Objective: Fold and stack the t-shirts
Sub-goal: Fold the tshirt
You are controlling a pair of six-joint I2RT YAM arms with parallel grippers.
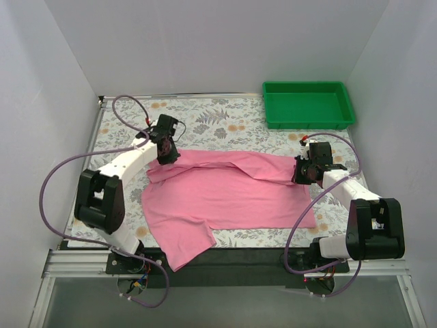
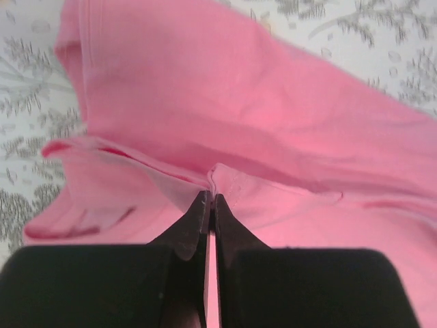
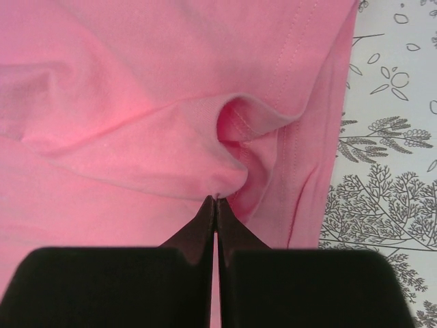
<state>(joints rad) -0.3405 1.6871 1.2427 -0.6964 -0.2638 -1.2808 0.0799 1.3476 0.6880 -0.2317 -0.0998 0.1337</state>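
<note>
Left gripper (image 1: 166,156): jaws closed, thin ridge of pink fabric pinched between the tips. The left wrist view shows the black fingers (image 2: 194,225) pressed together, with a small crease of cloth rising right at their ends.

Right gripper (image 1: 305,174): jaws closed too. In the right wrist view the tips (image 3: 216,198) meet on the lip of a curled fold, and a stitched hem runs just past them to the right.

T-shirt (image 1: 225,195): one plain pink piece, lying on the table between the two grippers. The left gripper grips its far-left corner, the right gripper its far-right end. A folded-over band of fabric runs from one gripper to the other. Nearward of that band the cloth lies mostly flat, with shallow wrinkles. One sleeve spreads out on the near-left side, below the left gripper, and hangs over the black strip (image 1: 273,256) at the table's near edge.

Table (image 1: 205,116): covered in a pale floral print. It is visible beyond both grippers, to the left of the left gripper's fingers in the left wrist view (image 2: 27,68), and to the right of the hem in the right wrist view (image 3: 389,171).

Green tray (image 1: 307,125): beyond the right gripper, well apart from it and from the shirt, at the far-right corner.

Purple cables (image 1: 51,174) loop off both arms – none touch the fabric.
</note>
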